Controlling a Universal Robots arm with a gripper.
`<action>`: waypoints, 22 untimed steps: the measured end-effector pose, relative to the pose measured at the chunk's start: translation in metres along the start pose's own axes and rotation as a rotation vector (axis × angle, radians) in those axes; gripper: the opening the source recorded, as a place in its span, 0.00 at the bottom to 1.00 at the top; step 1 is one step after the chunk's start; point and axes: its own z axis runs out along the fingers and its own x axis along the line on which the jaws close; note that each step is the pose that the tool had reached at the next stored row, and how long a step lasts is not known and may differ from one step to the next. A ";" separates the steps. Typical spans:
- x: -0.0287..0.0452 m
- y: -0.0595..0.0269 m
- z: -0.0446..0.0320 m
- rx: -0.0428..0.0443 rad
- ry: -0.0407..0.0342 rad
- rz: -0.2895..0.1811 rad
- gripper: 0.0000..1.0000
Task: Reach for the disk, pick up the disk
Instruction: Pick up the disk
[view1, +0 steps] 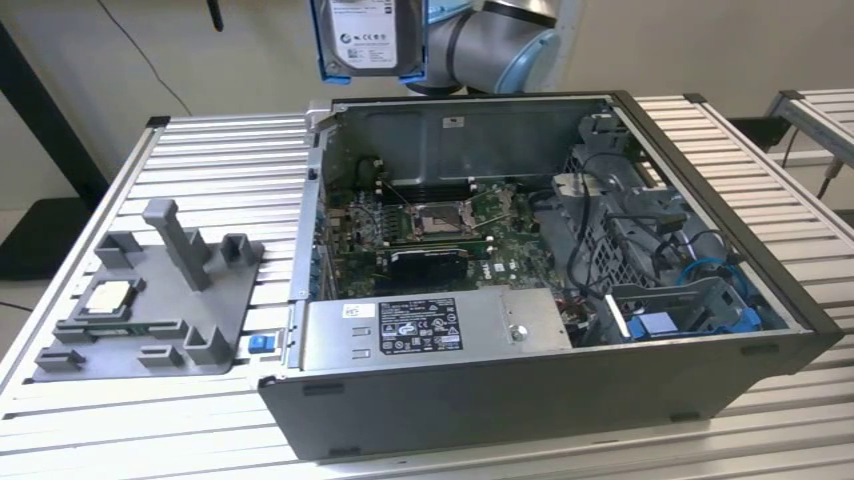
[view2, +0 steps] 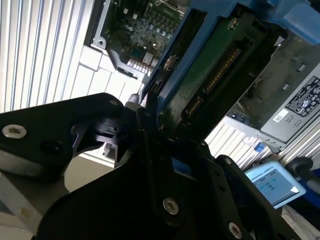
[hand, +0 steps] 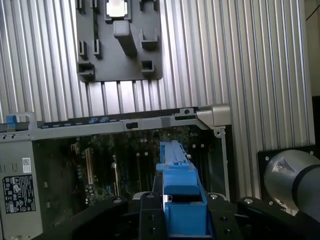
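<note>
The disk hangs upright high above the back left corner of the open computer case, its white label facing the exterior camera and its blue side frame showing at the edges. In the second wrist view its green underside with connectors slants up between the black fingers of my gripper. In the first wrist view the blue frame of the disk stands edge-on in my gripper, which is shut on it. The disk is clear of the case, well above the motherboard.
The open computer case lies on a slatted aluminium table, with motherboard, power supply and cables inside. A grey fixture plate with upright posts and a small silver chip sits at the exterior view's left.
</note>
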 end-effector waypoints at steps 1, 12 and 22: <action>-0.0003 -0.0025 0.0000 0.0001 -0.0001 0.000 0.00; -0.0040 -0.0322 -0.0009 0.0000 -0.0002 0.000 0.00; -0.0070 -0.0565 -0.0017 0.0000 -0.0003 0.000 0.00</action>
